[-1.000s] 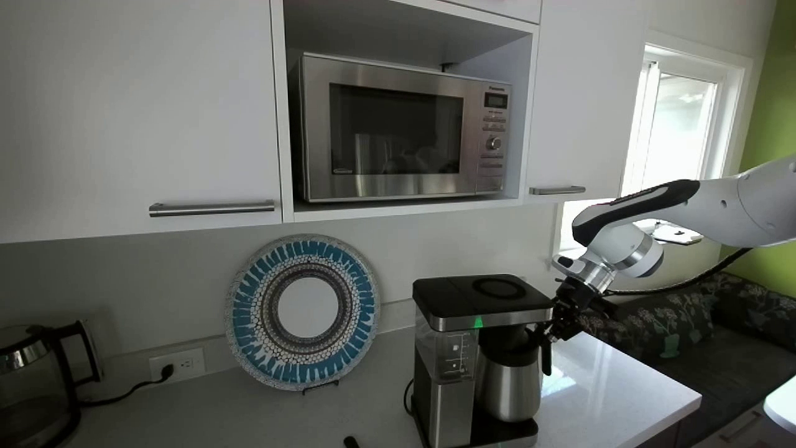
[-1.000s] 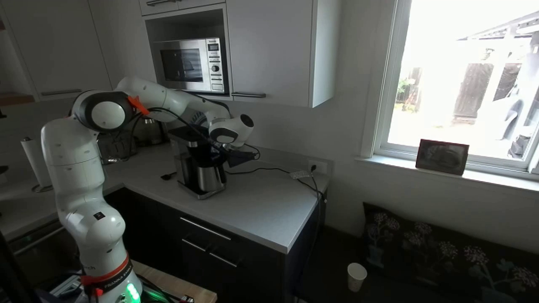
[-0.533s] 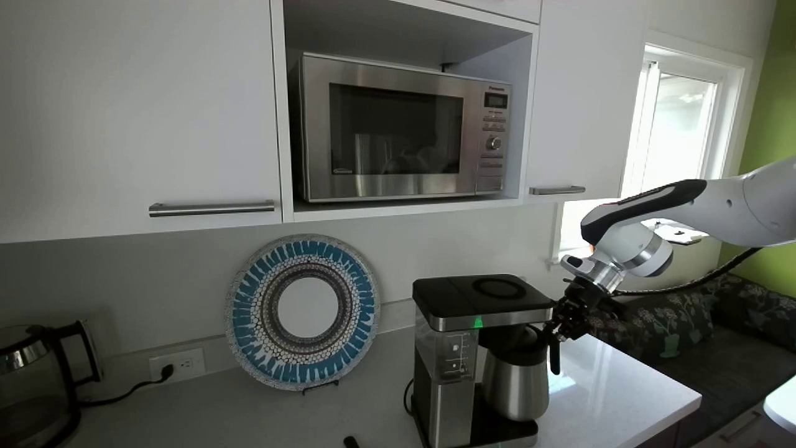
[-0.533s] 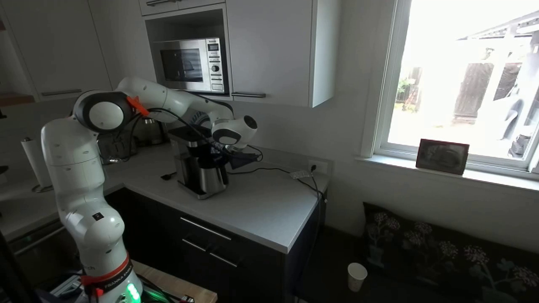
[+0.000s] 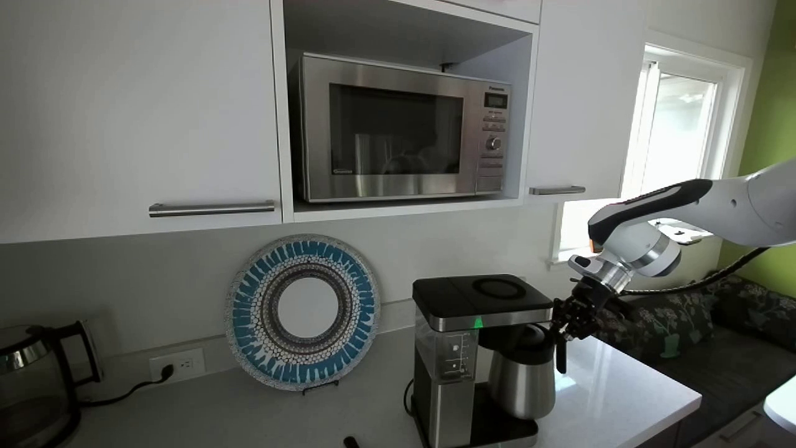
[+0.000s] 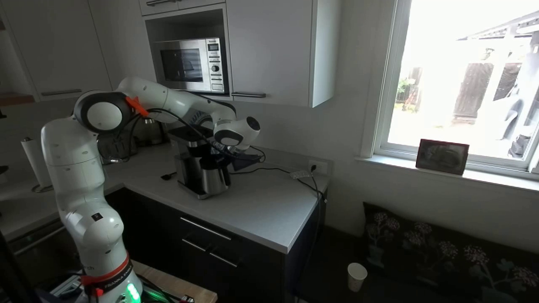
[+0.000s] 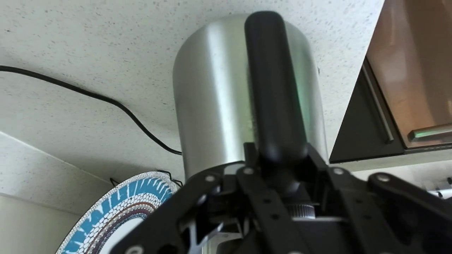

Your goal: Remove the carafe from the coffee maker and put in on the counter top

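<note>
One claw (image 7: 281,152) grips the black handle (image 7: 273,81) of the steel jug (image 5: 522,389), which juts partly out from the coffee maker (image 5: 454,410) on the pale surface (image 5: 615,382).

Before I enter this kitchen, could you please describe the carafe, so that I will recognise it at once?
Find the steel microwave; below it, on the pale counter top, stands the boxy, black-topped coffee maker. The carafe is at its open side, the gripper closed on its black handle. Its brushed-steel body sets it apart from the see-through glass kettle.
</note>
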Motion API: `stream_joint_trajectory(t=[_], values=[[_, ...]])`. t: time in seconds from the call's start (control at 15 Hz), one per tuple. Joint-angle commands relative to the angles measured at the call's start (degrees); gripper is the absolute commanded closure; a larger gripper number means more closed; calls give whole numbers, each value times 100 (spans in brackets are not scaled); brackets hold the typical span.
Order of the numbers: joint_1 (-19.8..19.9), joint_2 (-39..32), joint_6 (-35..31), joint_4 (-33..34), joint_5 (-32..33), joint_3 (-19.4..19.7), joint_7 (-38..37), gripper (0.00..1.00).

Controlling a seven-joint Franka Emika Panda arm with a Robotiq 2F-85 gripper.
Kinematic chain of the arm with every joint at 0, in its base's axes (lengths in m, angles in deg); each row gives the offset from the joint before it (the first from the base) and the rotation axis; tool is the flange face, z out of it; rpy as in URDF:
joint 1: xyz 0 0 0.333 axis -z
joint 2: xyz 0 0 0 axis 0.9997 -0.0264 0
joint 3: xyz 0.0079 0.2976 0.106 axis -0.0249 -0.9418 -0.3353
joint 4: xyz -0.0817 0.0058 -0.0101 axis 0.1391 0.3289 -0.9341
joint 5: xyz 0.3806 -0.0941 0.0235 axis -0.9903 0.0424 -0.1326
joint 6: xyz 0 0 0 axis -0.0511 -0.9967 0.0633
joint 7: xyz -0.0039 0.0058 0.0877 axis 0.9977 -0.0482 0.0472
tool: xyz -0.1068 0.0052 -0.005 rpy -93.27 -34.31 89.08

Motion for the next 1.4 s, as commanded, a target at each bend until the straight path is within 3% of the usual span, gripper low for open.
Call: stream_joint_trajectory(t=[0.0,1.33], values=[[109,93,248,31,-91,80,184,92],[312,-6,602,76,-541,258,348,92]])
